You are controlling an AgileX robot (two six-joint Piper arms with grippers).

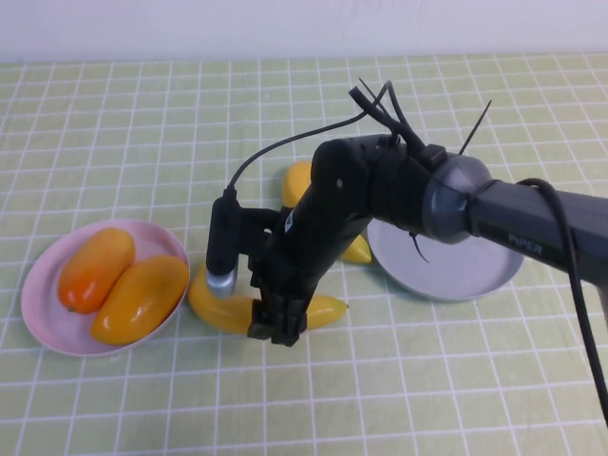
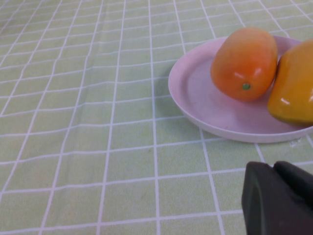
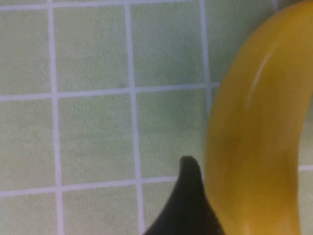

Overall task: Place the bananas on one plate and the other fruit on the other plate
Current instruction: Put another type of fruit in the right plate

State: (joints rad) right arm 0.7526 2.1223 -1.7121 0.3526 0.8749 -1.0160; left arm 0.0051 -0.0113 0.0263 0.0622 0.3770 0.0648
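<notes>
The two mangoes point(image 1: 123, 283) were both sitting on the pink plate point(image 1: 38, 318) over on the robot's left side of the table point(image 1: 114, 123), lying side by side and touching. One was glossy orange with a red blush, the other more yellow-orange, both plump and oval.

One banana point(image 1: 323, 312) was lying on the green checked cloth between the two plates, long, curved and shiny yellow. The right end effector point(image 1: 276, 328) was down right over its middle with its fingers spread wide, one dark fingertip point(image 3: 188, 205) just beside the banana's flank in the wrist view. Couldn't tell if it was actually touching.

The second banana point(image 1: 296, 180) was mostly hidden behind the right arm, just next to the grey plate point(image 1: 446, 275), which had nothing visible on it.

The left end effector point(image 2: 281, 200) was closed and holding nothing, hanging low over the cloth near the pink plate's rim.
</notes>
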